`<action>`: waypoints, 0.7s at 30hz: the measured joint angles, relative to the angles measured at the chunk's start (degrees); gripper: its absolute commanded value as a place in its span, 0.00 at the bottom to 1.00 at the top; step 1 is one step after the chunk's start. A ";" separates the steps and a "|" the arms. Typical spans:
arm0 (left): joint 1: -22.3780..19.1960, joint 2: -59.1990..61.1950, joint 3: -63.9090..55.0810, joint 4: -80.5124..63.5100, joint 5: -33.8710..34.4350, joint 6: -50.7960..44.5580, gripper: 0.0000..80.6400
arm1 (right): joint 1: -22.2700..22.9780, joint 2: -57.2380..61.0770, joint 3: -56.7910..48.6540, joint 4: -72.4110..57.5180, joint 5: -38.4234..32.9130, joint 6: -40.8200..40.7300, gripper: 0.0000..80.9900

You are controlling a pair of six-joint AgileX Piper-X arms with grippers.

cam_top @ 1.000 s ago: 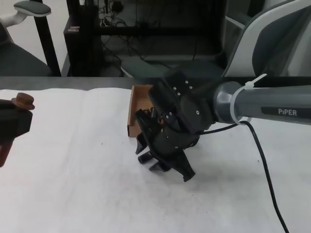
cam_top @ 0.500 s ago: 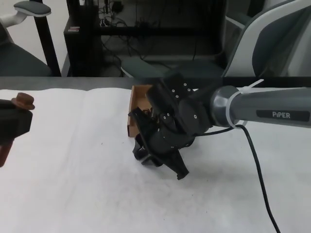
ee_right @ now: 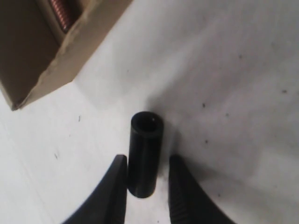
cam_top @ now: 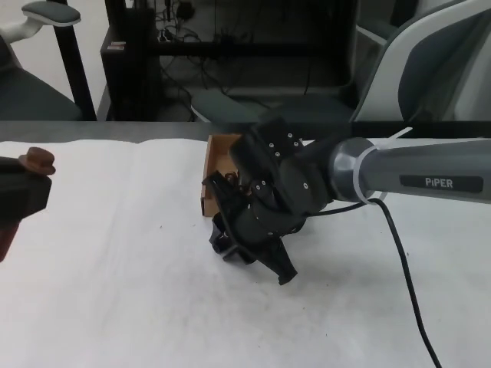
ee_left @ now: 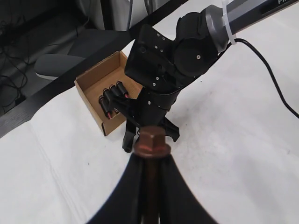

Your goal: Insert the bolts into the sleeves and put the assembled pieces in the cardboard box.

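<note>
My left hand [ee_left: 150,168] is clenched on a bolt [ee_left: 150,143], held head-up well apart from the cardboard box [ee_left: 98,80]. Just beside the box, my right hand [ee_right: 147,172] is down at the surface [ee_left: 224,140]. It is released, its fingers straddling a sleeve [ee_right: 145,149] that lies there, not yet pinched. In the box lie several assembled pieces [ee_left: 112,95]. I judge this is the sleeve pick-up. Next I must close, lift, and line its bore up with the bolt.
</note>
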 measured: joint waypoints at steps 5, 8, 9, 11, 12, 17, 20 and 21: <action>0.00 -0.18 0.58 0.85 -1.45 0.15 0.02 | 0.00 0.35 -0.28 0.16 -0.08 0.53 0.39; 0.00 -0.31 0.59 1.52 -1.86 0.15 0.02 | 0.00 0.49 -0.36 0.16 -0.32 1.33 0.39; 0.00 -0.31 0.59 1.51 -1.85 0.30 0.02 | 0.00 0.49 -0.36 0.16 -0.43 1.38 0.39; 0.00 -0.31 0.59 1.64 -1.85 0.99 0.02 | 0.00 0.49 -0.36 0.16 -0.45 1.81 0.39; 0.00 -0.31 0.59 1.64 -1.85 1.14 0.02 | 0.00 0.49 -0.36 0.16 -0.45 1.95 0.39; 0.00 -0.31 0.59 1.64 -1.85 1.70 0.02 | -0.12 0.49 -0.36 0.16 0.16 2.31 0.39; 0.00 -0.31 0.59 1.64 -1.85 1.85 0.02 | -0.42 0.82 -0.53 -0.07 -0.37 2.56 0.39; 0.00 -0.31 0.59 1.64 -1.85 1.85 0.02 | -0.52 0.86 -0.58 -0.19 -0.59 2.57 0.38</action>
